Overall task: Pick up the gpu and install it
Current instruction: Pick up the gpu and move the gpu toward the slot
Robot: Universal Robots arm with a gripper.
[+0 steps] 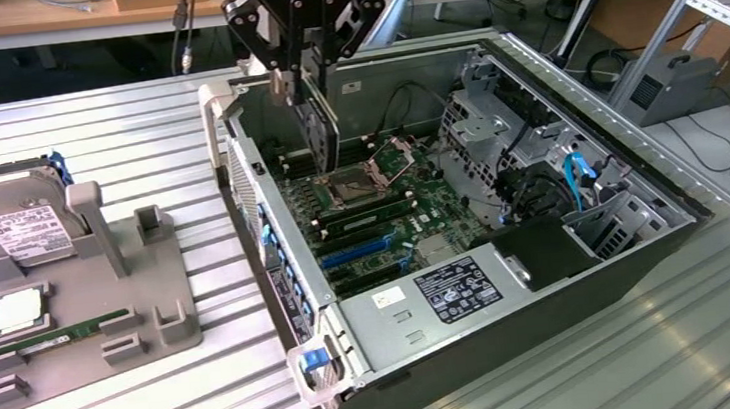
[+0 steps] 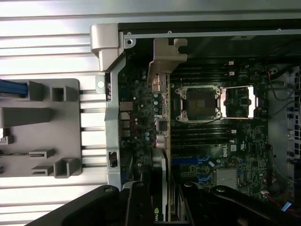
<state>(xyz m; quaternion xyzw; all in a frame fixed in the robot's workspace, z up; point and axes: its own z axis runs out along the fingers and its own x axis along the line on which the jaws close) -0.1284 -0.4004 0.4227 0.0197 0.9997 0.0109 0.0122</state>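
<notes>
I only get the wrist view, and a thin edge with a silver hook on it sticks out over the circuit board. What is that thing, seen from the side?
Observer: It is the gpu, a dark flat card hanging by its long edge from the pincer, which is shut on its top.
Visitor: Is it plugged in?
Observer: It looks unplugged. From the exterior view it hangs with its length level, its lower edge near the processor socket.
Visitor: What does the grey stand beside the computer hold?
Observer: A silver hard drive with a white label, propped upright in it.
</notes>
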